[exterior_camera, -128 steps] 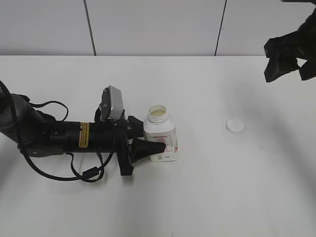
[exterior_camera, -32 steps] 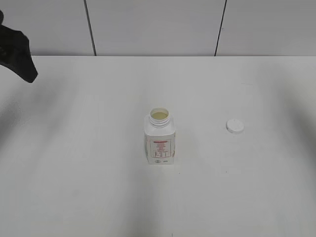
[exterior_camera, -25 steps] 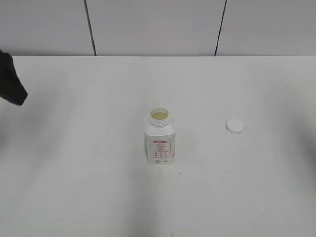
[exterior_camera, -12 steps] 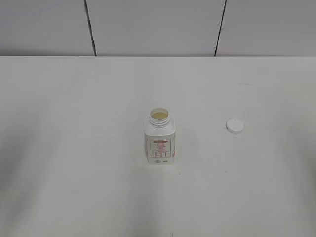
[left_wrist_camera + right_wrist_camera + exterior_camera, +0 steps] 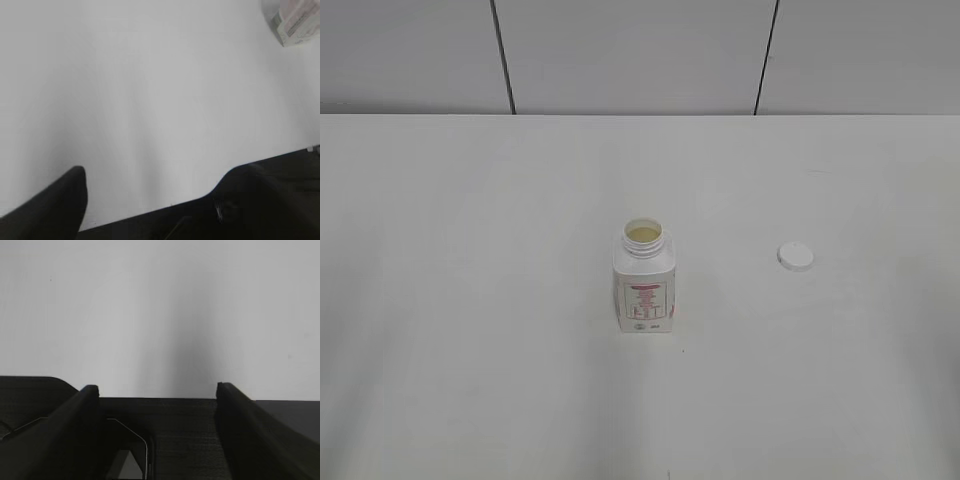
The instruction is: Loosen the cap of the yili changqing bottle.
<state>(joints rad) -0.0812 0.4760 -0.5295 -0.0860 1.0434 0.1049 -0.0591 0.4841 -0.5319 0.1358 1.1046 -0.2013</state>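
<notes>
The right pincer [image 5: 157,390] stands wide apart in its own wrist view, its two dark fingers [image 5: 80,415] well separated with nothing between them and only bare table [image 5: 160,300] ahead. The left pincer [image 5: 150,210] shows in its wrist view only as one dark fingertip low at the left and a dark mass along the bottom edge, so I cannot tell how far it is parted; nothing is seen in its hold. Neither arm appears in the exterior view. Outward from there, the yili changqing bottle [image 5: 644,278] stands upright near the middle of the table, its round neck uncovered and a pale yellowish interior visible through the mouth; a corner of the same bottle shows at the top right of the left wrist view. The cap [image 5: 796,256] lies flat on the table well apart from the bottle, toward the right side. Judging by this layout, the loosening step looks complete and more, since the cap is fully off rather than merely slackened, and both arms appear to be clear of the work area. If anything remains, it would seem to be only a parking of the arms, which calls for no contact with either object. Counted: one bottle, one cap, two pincers, and one table carrying them.
</notes>
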